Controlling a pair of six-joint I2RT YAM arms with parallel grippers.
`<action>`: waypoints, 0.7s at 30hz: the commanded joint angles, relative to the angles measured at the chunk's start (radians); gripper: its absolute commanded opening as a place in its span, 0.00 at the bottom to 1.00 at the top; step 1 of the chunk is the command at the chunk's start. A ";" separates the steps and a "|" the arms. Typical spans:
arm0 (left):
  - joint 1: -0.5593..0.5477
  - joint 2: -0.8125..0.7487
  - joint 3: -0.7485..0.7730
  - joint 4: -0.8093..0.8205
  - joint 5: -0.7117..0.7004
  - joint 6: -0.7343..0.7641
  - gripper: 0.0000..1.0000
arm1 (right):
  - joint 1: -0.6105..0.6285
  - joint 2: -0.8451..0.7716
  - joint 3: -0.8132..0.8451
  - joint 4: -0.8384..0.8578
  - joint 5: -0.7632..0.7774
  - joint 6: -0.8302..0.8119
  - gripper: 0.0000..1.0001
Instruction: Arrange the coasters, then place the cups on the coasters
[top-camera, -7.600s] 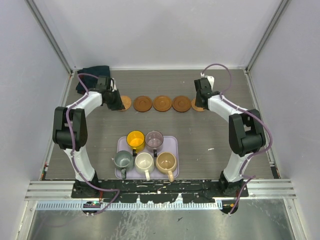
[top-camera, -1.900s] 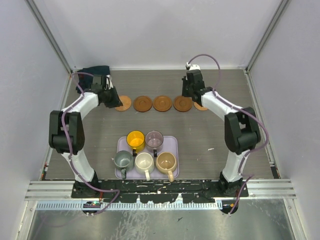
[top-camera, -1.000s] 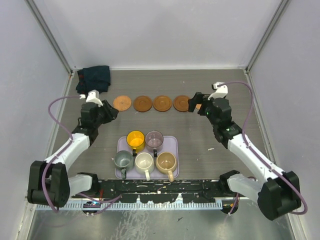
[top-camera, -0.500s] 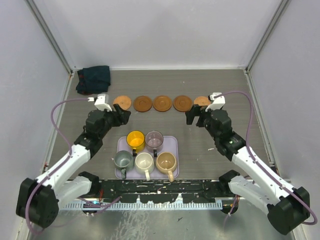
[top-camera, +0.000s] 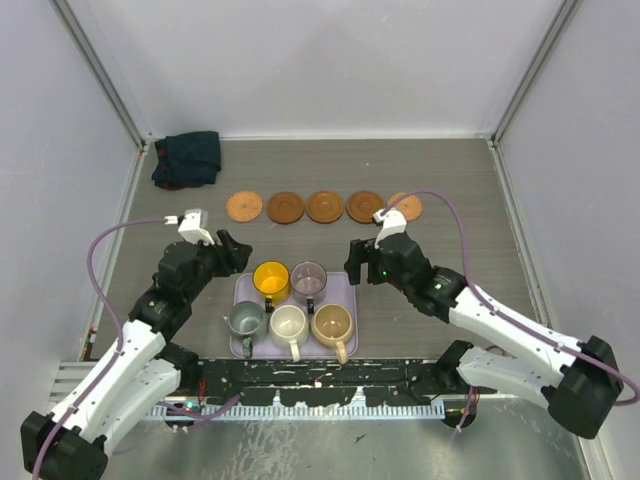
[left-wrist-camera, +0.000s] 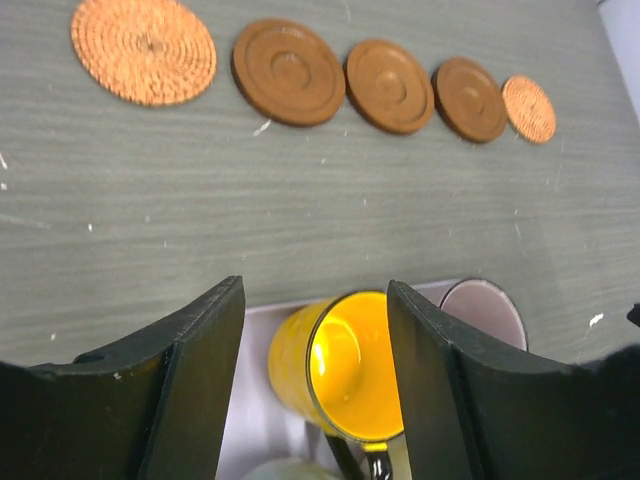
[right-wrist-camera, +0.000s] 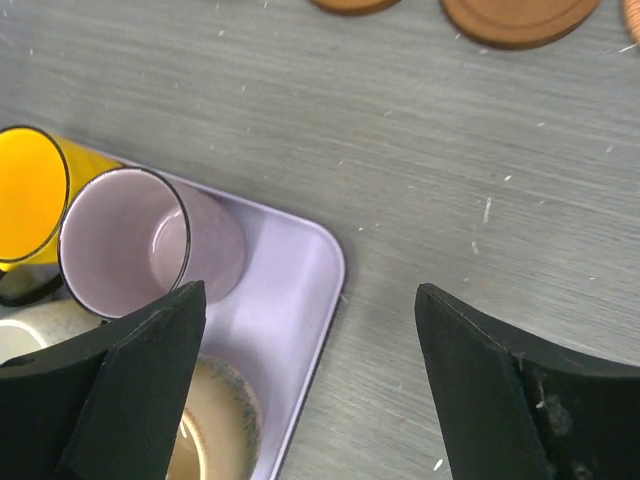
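Several brown coasters (top-camera: 324, 206) lie in a row across the far half of the table; the two end ones look woven (left-wrist-camera: 143, 50). The cups stand on a lavender tray (top-camera: 345, 285): yellow (top-camera: 271, 277), mauve (top-camera: 309, 276), grey-green (top-camera: 245, 320), cream (top-camera: 288, 323) and tan (top-camera: 331, 322). My left gripper (top-camera: 238, 257) is open just left of the yellow cup (left-wrist-camera: 355, 365), whose rim shows between its fingers in the left wrist view. My right gripper (top-camera: 357, 262) is open and empty over the tray's far right corner (right-wrist-camera: 335, 265), with the mauve cup (right-wrist-camera: 140, 245) to its left.
A dark blue cloth (top-camera: 187, 158) lies bunched in the far left corner. Grey walls close in the table on three sides. A metal rail (top-camera: 320, 378) runs along the near edge by the arm bases.
Both arms have drawn back from the coaster row toward the tray. The left gripper rose and is now beside the yellow cup; the right gripper moved left to the tray's far right corner.
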 joint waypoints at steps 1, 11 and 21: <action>-0.024 -0.040 -0.011 -0.095 -0.011 -0.034 0.59 | 0.055 0.082 0.096 0.006 0.022 0.041 0.88; -0.066 -0.027 0.030 -0.190 -0.021 -0.048 0.53 | 0.133 0.262 0.211 0.045 0.004 0.022 0.85; -0.175 0.015 0.080 -0.246 -0.043 -0.071 0.58 | 0.185 0.283 0.290 -0.139 -0.145 0.003 0.87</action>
